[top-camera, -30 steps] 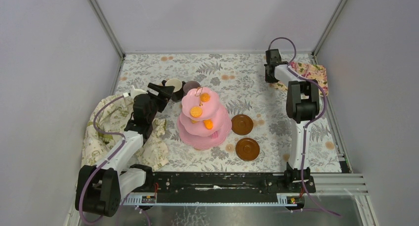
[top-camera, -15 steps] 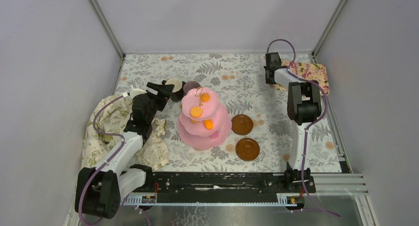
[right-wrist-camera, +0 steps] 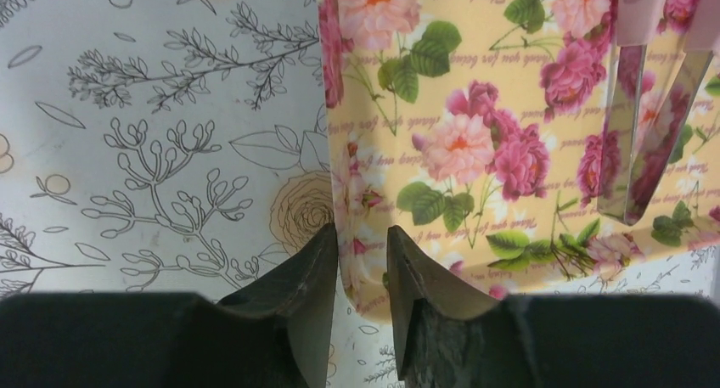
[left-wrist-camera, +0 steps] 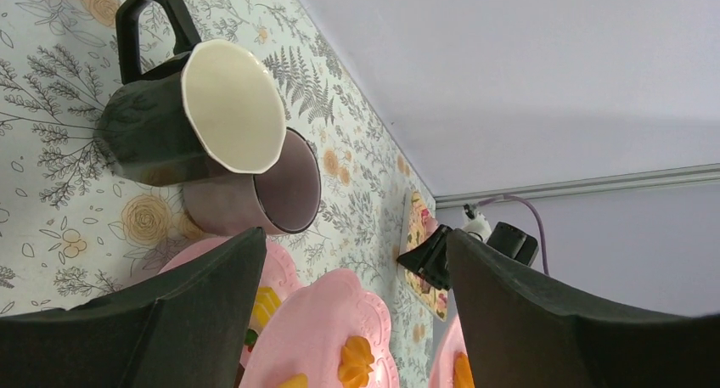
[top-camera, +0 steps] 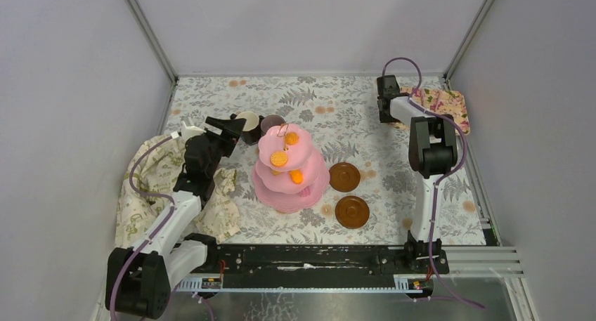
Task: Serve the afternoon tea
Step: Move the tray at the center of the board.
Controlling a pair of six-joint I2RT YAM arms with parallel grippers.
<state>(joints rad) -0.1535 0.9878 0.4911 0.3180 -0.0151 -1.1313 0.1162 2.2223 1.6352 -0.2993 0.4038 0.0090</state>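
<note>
The pink three-tier cake stand (top-camera: 289, 168) with orange sweets (top-camera: 279, 158) stands mid-table; its tiers fill the bottom of the left wrist view (left-wrist-camera: 327, 337). Two dark mugs (top-camera: 247, 126) (top-camera: 272, 124) stand behind it, one cream inside (left-wrist-camera: 204, 116), one darker (left-wrist-camera: 267, 193). Two brown saucers (top-camera: 344, 176) (top-camera: 352, 211) lie to the stand's right. My left gripper (top-camera: 228, 128) (left-wrist-camera: 352, 252) is open and empty, just left of the mugs. My right gripper (top-camera: 384, 112) is slightly open at the left rim of the floral tray (right-wrist-camera: 361, 235).
The floral tray (top-camera: 439, 102) lies at the back right corner; pink-handled metal cutlery (right-wrist-camera: 628, 133) rests on it. The beige leaf-print cloth (top-camera: 158, 187) is bunched under my left arm. A leaf-patterned tablecloth (top-camera: 337, 110) covers the table, with walls on three sides.
The floral tray still lies at the back right corner, and my right gripper has begun to open. My left gripper has drifted slightly left.
</note>
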